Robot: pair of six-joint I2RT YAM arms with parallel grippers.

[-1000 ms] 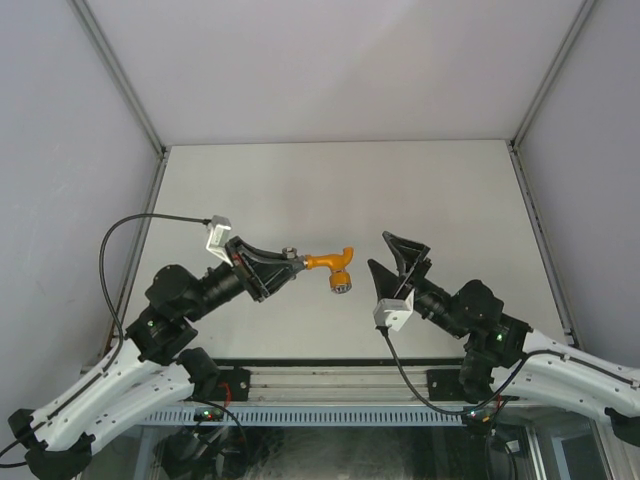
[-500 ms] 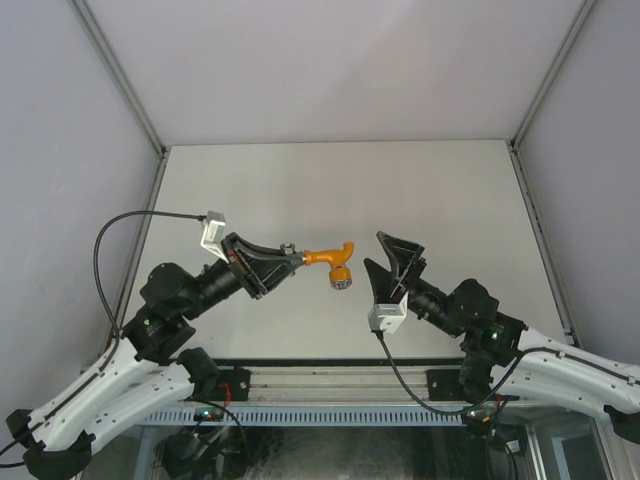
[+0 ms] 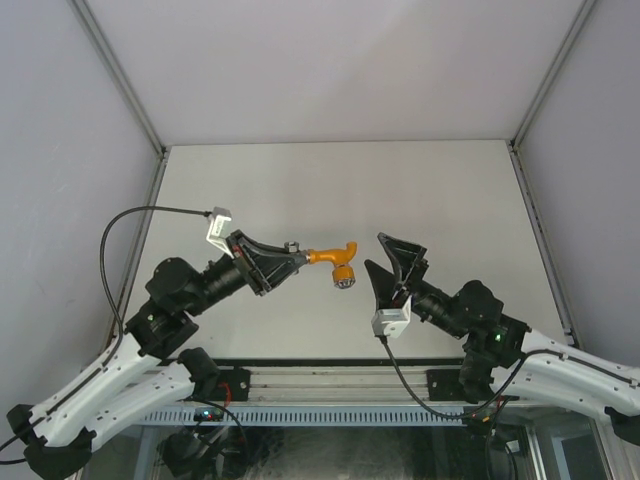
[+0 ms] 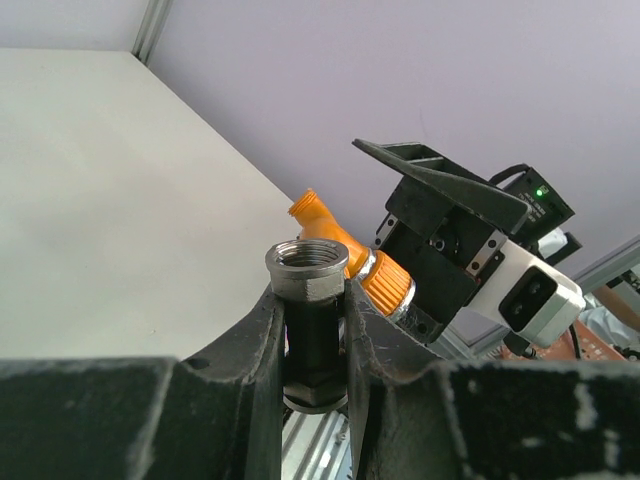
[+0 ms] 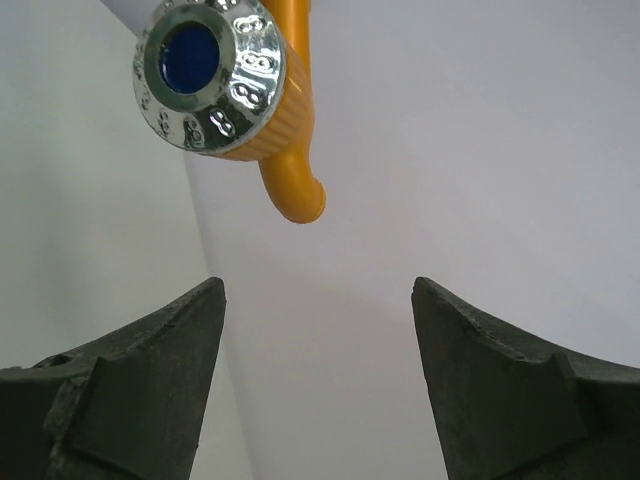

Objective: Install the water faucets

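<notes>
Left gripper (image 3: 290,258): clamped tight across the barrel of the grey threaded fitting (image 4: 307,275), whose open threaded mouth faces the wrist camera.
Orange tap body (image 3: 335,257): it juts from the fitting just past the left fingertips. It hangs in the air over the table (image 3: 300,180), between the two arms.
Knob (image 5: 205,75): a ribbed orange handle with a chrome cap and blue centre, turned toward the right arm.
Right gripper (image 3: 376,250): jaws spread with nothing between them. It is lined up just beside the knob but apart from it.
Done so far: the tap and fitting look like one joined piece, lifted and presented by the left arm.
Unclear: how far the thread is screwed home cannot be told.
Left to do: probably the right gripper closes on the tap or knob to turn it tight. No mounting point shows on the table.
</notes>
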